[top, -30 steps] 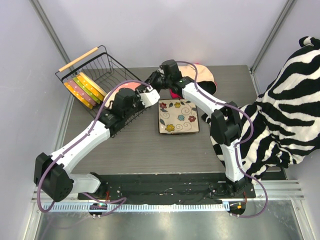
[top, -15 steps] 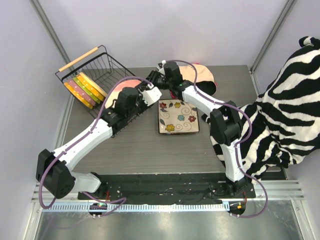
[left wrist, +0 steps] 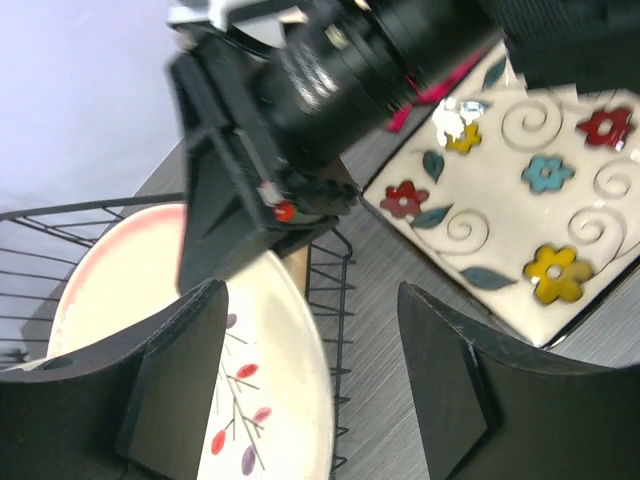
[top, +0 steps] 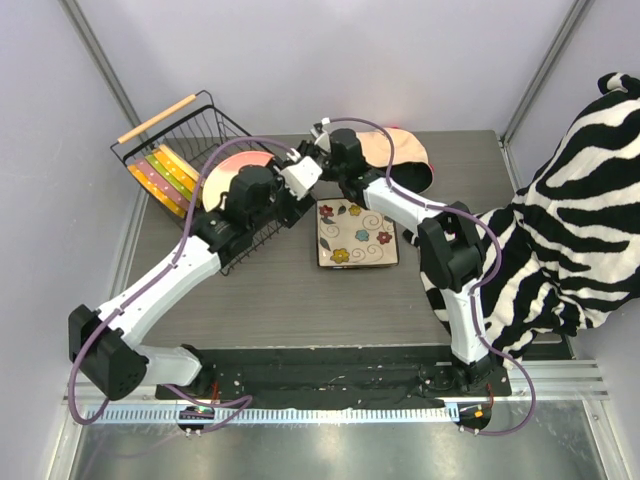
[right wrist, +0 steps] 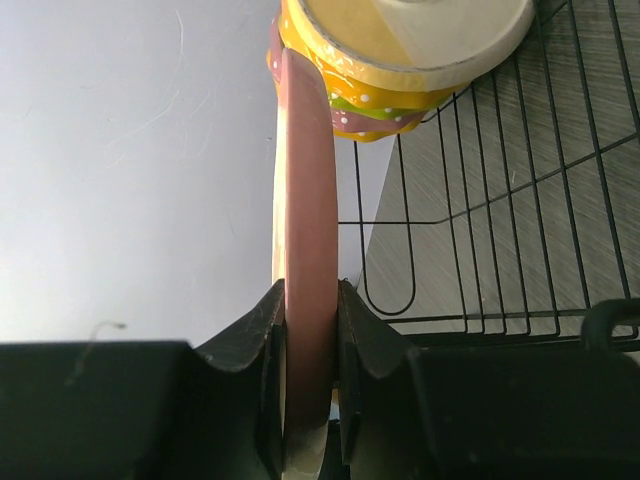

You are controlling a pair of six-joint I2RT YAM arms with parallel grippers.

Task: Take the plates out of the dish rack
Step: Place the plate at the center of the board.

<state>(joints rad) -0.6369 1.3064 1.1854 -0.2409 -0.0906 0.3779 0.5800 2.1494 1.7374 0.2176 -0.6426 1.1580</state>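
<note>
Both arms, left arm [top: 165, 285] and right arm [top: 400, 205]: white link shells, black joint housings, shared black base plate [top: 340, 375]. Purple cable [top: 70, 392] looped along each. Left hand [left wrist: 310, 390] and right hand [right wrist: 310, 400] — matte black wedge fingers.

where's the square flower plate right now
In the top view the square plate lies flat on the table near the middle, just right of the dish rack.

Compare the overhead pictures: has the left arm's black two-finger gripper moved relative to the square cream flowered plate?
Yes. The left gripper has shifted slightly to the right, a little closer to the square cream flowered plate.
</note>
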